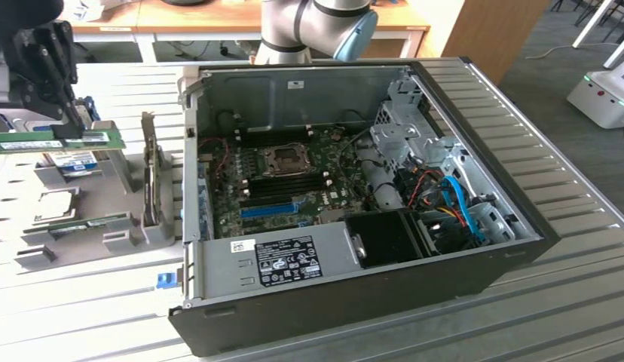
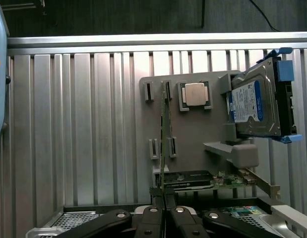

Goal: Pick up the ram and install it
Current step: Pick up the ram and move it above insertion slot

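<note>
A ribbed aluminium table (image 1: 583, 302) takes up most of the floor space here, with wooden desks (image 1: 191, 19) behind it and a white machine (image 1: 601, 94) standing on grey carpet at the exterior view's right. In the middle of the table sits an open black computer case (image 1: 393, 302), its motherboard (image 1: 292, 177) bare to the room, and the grey-and-blue robot arm (image 1: 312, 26) rises behind it. At the exterior view's left lies a grey parts tray (image 1: 116, 177) holding a hard drive (image 2: 255, 106) with a blue-and-white label, an upright expansion card (image 1: 149, 173), a processor (image 2: 195, 94) and a second memory stick (image 1: 81, 225). The ram (image 1: 35, 142) hangs above that tray, clear of it, over the hard drive. It stands on edge with its long axis about level, one end pointing toward the case and the other running off toward the exterior view's left. The gripper (image 1: 79, 128) is pinching the ram, its black fingers (image 2: 154, 218) pressed against the two flat faces.
</note>
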`<state>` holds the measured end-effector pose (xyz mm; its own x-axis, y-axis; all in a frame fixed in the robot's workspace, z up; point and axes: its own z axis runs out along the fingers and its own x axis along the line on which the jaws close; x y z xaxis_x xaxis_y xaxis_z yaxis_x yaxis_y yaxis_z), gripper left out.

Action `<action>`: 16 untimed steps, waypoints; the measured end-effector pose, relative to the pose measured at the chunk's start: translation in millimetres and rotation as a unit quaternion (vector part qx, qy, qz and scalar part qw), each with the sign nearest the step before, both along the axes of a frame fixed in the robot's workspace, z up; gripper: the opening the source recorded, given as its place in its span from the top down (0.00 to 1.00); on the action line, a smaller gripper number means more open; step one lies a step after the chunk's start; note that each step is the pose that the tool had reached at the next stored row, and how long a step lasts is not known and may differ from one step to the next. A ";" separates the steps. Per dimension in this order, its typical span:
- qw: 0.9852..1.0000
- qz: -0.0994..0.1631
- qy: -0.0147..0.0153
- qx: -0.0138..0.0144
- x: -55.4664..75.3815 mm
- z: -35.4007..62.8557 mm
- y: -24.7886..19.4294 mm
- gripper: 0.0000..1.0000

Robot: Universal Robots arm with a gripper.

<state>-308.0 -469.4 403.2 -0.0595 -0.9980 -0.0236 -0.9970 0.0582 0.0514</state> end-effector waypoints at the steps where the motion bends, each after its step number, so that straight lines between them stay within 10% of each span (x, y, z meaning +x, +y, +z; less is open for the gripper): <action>1: 1.000 0.000 0.000 0.000 2.3 0.1 0.0 0.88; 16: 1.000 0.000 0.000 0.000 31.7 0.4 0.0 0.88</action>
